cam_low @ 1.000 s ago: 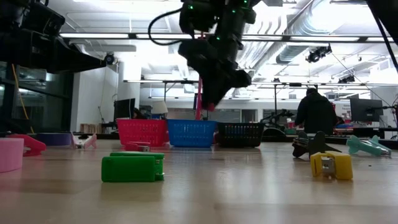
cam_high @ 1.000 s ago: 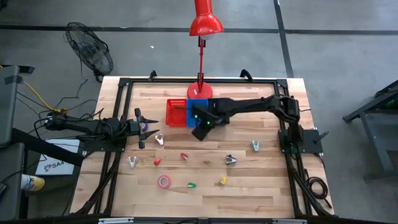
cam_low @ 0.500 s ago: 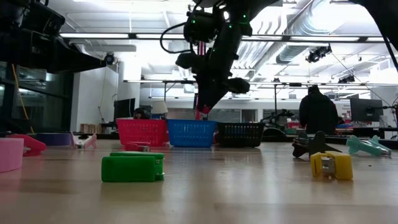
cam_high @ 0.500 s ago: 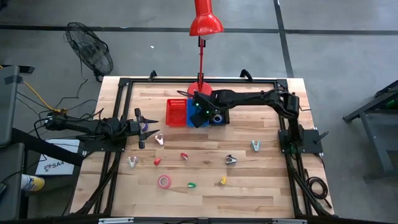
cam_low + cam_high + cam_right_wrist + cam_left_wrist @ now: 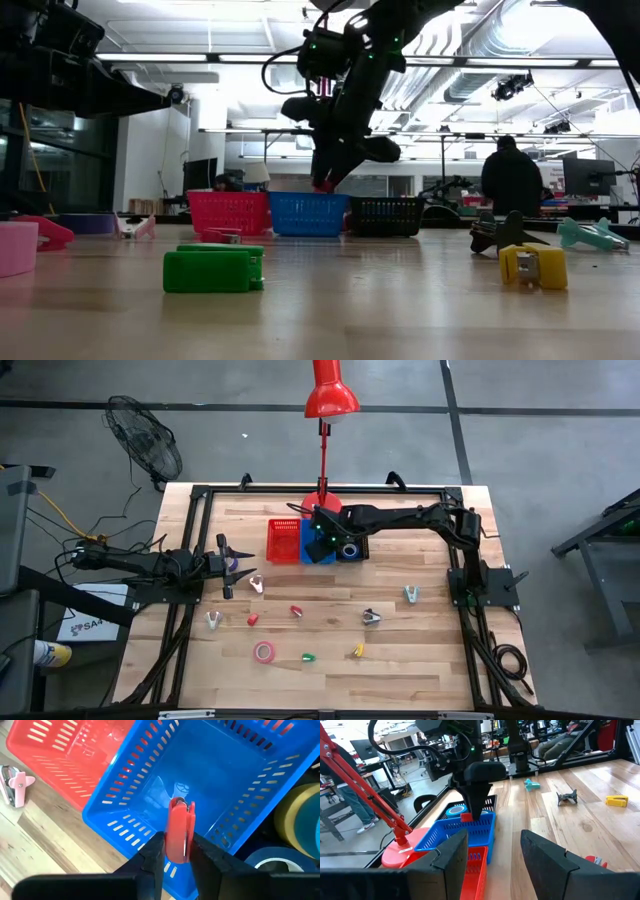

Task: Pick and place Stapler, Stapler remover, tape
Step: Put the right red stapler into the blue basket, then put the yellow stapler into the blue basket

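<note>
Since a second ago the right arm has shifted a little at the bins, to over the blue one; left arm unchanged.

High view: right claw hangs over the blue bin, red bin just to one side of it, black bin to the other. Left claw waits well apart, near the counter's left edge. A pink tape roll lies far from both claws, on the counter's near part.

Low view: right claw points down just above the blue bin's rim, something red at its tip. A person stands in the room behind.

Left wrist view: left claw fingers stand apart, nothing between them. Far ahead, the right claw dips into the blue bin.

Right wrist view: right claw fingers sit either side of a red stapler remover, touching it, over the inside of the blue bin. Blue tape rolls lie in the neighbouring bin.
</note>
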Controlling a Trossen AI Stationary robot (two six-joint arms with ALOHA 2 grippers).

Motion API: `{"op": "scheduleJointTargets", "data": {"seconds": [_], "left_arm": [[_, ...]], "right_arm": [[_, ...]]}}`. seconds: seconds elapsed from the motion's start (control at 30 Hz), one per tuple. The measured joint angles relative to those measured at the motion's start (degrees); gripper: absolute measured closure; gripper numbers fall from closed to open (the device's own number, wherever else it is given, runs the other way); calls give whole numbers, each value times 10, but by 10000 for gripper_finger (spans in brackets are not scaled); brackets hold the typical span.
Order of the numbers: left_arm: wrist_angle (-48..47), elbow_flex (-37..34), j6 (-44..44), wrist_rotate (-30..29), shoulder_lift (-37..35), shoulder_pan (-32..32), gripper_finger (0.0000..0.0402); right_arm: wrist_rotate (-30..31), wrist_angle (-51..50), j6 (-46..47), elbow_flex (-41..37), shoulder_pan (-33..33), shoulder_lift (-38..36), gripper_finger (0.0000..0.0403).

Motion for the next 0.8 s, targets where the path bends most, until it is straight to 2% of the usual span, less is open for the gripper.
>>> {"op": "scheduleJointTargets", "data": {"seconds": [0.57, 0.8], "left_arm": [[0, 0, 0, 0, 0, 0, 222], [0, 0, 0, 0, 0, 0, 222]], "right_arm": [[-2, 0, -1, 0, 0, 0, 218], [-3, -1, -3, 0, 13, -17, 206]]}}
